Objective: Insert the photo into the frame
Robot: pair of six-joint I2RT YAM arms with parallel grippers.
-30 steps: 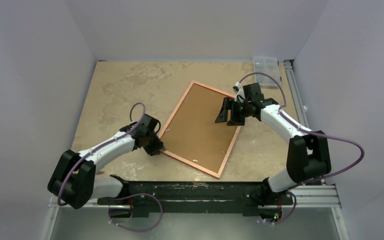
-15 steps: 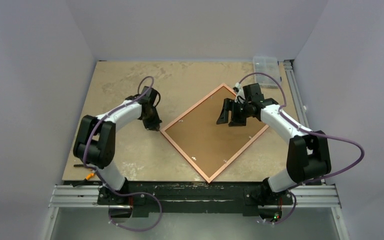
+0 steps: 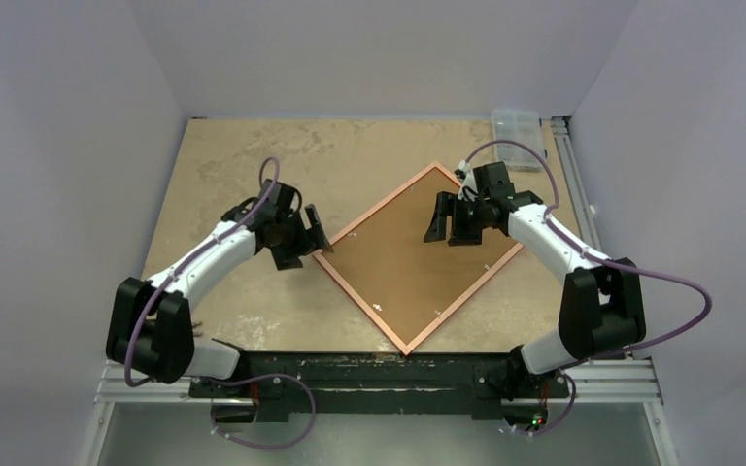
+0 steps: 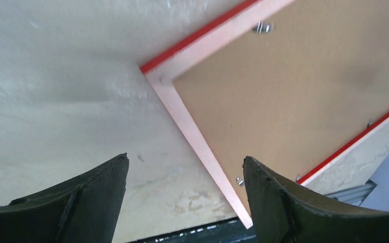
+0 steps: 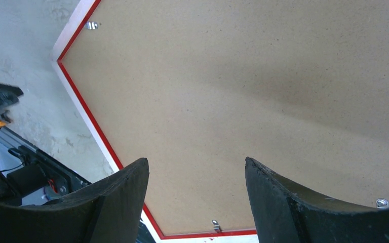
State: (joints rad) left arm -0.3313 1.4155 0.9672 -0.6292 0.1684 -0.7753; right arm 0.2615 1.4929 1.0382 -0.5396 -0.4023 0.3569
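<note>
The overhead view shows the frame [image 3: 361, 305] lying back-up at the middle of the table [image 3: 253, 165], turned like a diamond with corners at 12, 3, 6 and 9 o'clock. A brown backing board [image 3: 413, 257] fills it. The wrist views show the frame's bright red outer edge [image 4: 192, 38] and the small metal clips [image 4: 262, 27] along the pale inner strip. The photo shows in no view; whether it lies under the board cannot be told.

The left tool [image 3: 303, 243] sits just beside the frame's 9 o'clock corner. Its own camera shows the jaws spread wide and holding nothing, with the corner ahead of them and one edge strip running back toward one finger [image 4: 283, 202]; contact cannot be judged. The right tool [image 3: 450, 231] hangs over the board toward 1 o'clock, and its camera shows wide-open jaws [image 5: 196, 162] with only bare board [image 5: 243, 76] between them. That view also catches a clip [image 5: 92, 25] near the far corner.

A clear plastic box [image 3: 518, 124] stands at the table's 1 o'clock corner, well apart from the frame. Nothing lies between either tool and the frame.

The table is mottled beige with stone-like patches. A metal rail [image 3: 369, 383] crosses its 6 o'clock edge by the arm bases. Plain pale walls close the other three sides.
</note>
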